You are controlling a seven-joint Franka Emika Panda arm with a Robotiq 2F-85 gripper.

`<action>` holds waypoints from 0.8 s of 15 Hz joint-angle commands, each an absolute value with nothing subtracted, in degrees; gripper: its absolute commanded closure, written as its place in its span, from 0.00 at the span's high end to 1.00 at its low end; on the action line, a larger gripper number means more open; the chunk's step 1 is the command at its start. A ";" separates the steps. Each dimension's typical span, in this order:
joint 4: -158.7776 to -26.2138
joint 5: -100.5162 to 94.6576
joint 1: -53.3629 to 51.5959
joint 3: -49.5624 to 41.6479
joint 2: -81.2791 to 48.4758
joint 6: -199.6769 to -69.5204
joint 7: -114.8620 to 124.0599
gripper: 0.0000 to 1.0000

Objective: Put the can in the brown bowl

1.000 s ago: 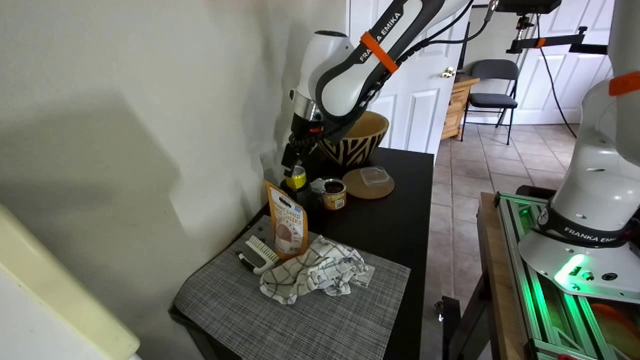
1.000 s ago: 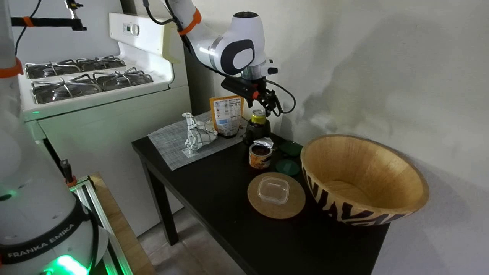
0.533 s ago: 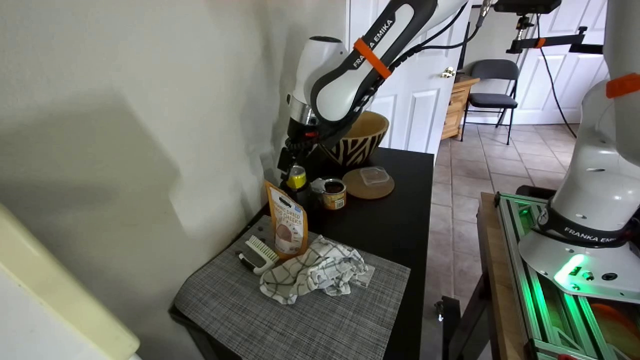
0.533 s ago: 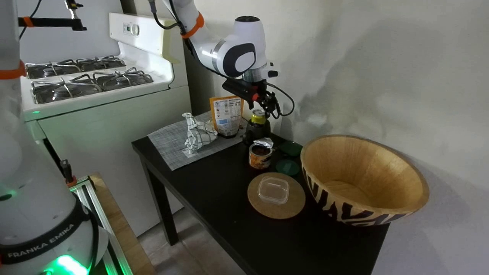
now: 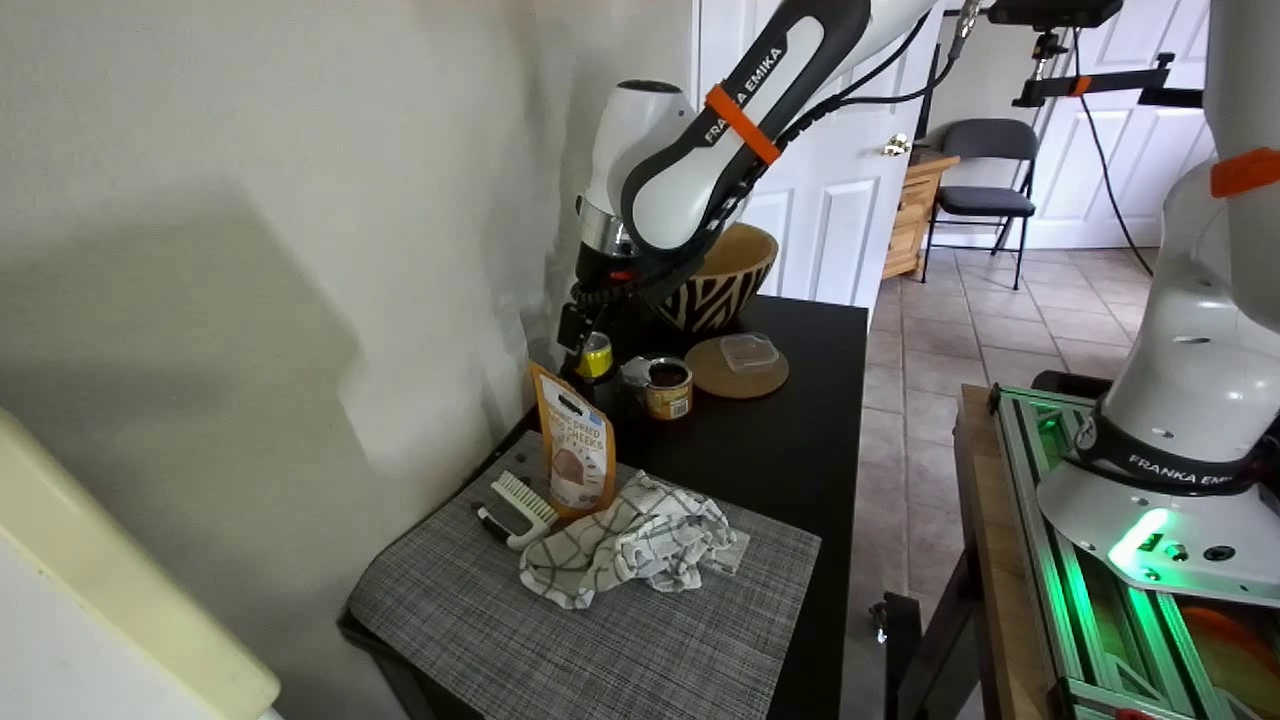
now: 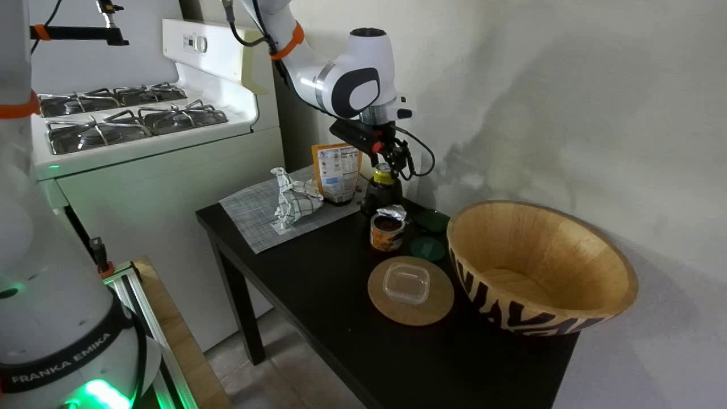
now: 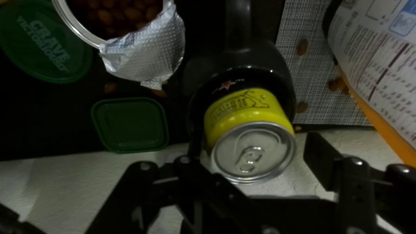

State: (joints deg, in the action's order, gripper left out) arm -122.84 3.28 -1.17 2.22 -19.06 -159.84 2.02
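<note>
Lowered slightly since the earlier frames: the white jointed robot arm, its wrist now closer over the small, short yellow-green metal can. Surrounding items unmoved; any shift of the can itself is too slight to call.

Surveyed left to right in an exterior view, from where I stand: crumpled white checked cloth, left of centre; orange-edged upright pouch beside it; the can, upright at centre frame, apparently seated within the rim of a dark, low round container; metal tin with peeled foil just below; tan round flat dish lower still; large deep tan-brown wooden bowl with dark zigzag stripes, right of frame. Transfer outstanding.

Finding, black two-fingered gripper: set wide, nothing held. Wrist view places the can between the fingers, its long axis roughly vertical, square to their closing. Margin is narrow at frame left, where contact cannot be ruled out; the finger at frame right stands just beside, visibly apart. My judgement: closing is the next step, then a straight lift, with risk of the container rising too.

Wrist view alone shows the can's ring pull and both margins; neither exterior view lets me read them. A white scrubbing brush, lower left of centre, shows only in an exterior view.
</note>
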 commanded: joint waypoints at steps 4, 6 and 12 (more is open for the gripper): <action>-122.05 2.65 -2.09 1.52 -19.93 -160.31 3.62 0.38; -122.22 2.35 -2.28 1.33 -19.62 -159.95 3.78 0.38; -125.00 2.06 -2.63 0.96 -15.27 -158.90 4.18 0.38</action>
